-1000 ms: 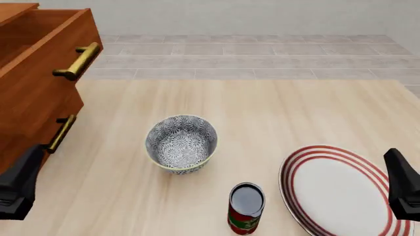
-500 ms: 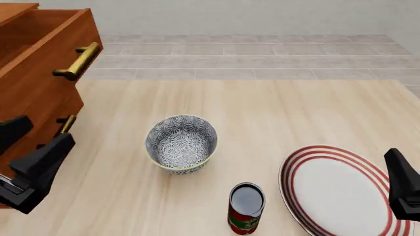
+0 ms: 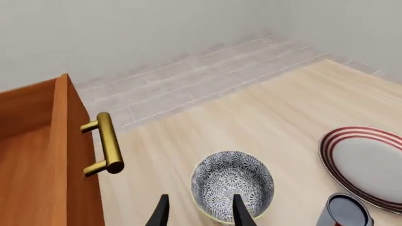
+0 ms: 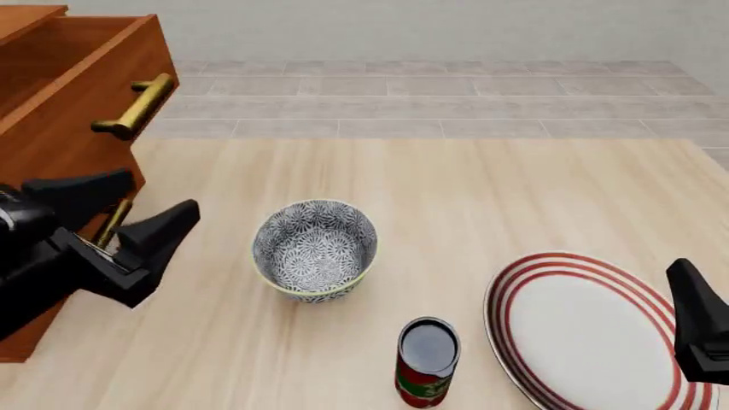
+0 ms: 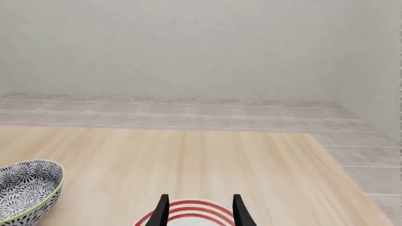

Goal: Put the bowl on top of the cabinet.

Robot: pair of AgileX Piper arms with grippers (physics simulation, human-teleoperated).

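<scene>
Left gripper (image 4: 131, 218), jaws wide and empty, faces the bowl (image 4: 314, 248) for grabbing — right gripper (image 5: 198, 211) parked, also apart.

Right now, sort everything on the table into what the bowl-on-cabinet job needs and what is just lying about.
Needed for the job:
- bowl, upright on the table
- cabinet, at the left
- left gripper, jaws open, beside the bowl

Just lying about:
- red-ringed plate
- can, in front of the bowl
- right gripper, over the plate's edge
</scene>
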